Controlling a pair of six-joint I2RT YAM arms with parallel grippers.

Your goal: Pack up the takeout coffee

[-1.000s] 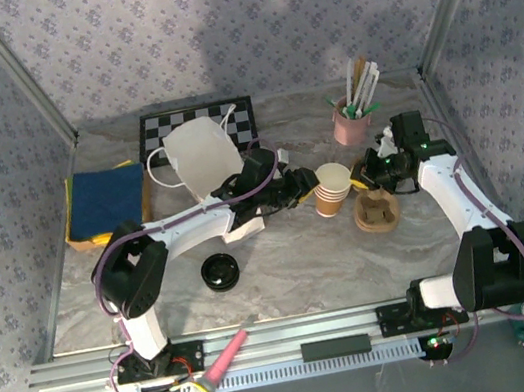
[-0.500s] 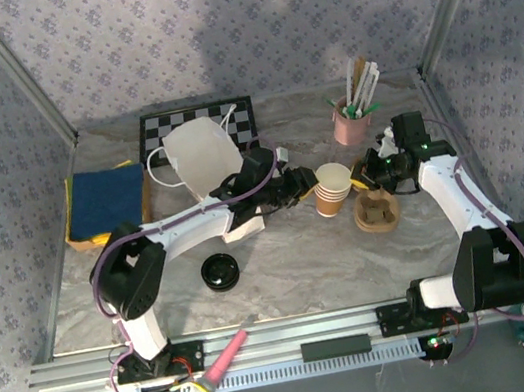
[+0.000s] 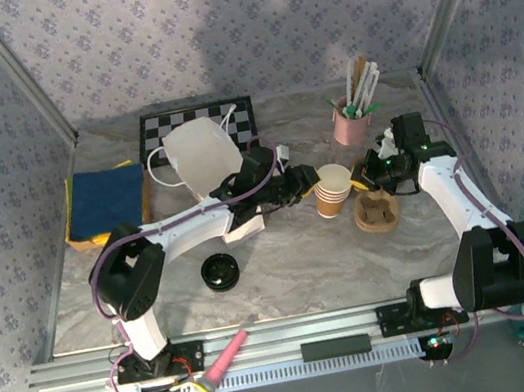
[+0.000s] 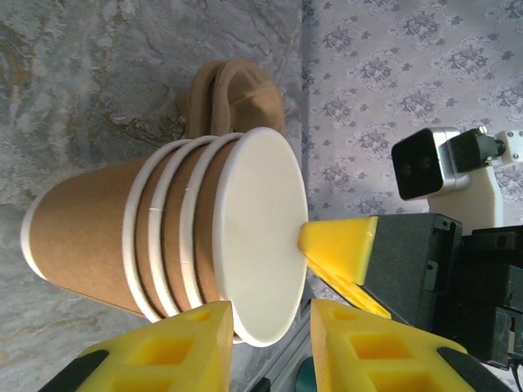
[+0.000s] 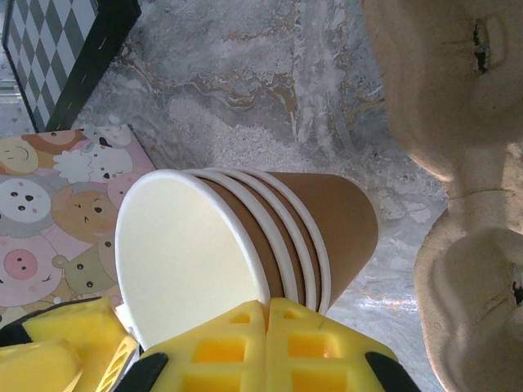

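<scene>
At mid-worktop (image 3: 296, 271) stands a stack (image 3: 332, 199) of nested brown cups, just beside the carrier (image 3: 376, 211); the cup (image 4: 261, 237) to pack is, by my read, the top one, nested in that stack, not yet in the carrier; left end effector (image 4: 274, 331) straddles its rim, one finger on the outer wall, one at the mouth, cannot tell if it pinches; right end effector (image 5: 265, 322) has fingers together, nothing between, tips against the stack's rims; risks: nested cups stick, so two or more could lift together; a hard pinch could crease the rim; a sideways push from the right tips could topple the stack; the end effectors sit very close, so they could clash; no brand or writing readable, cups plain, cartoon-animal sheet (image 5: 57, 204) has pictures, no text I can read.
</scene>
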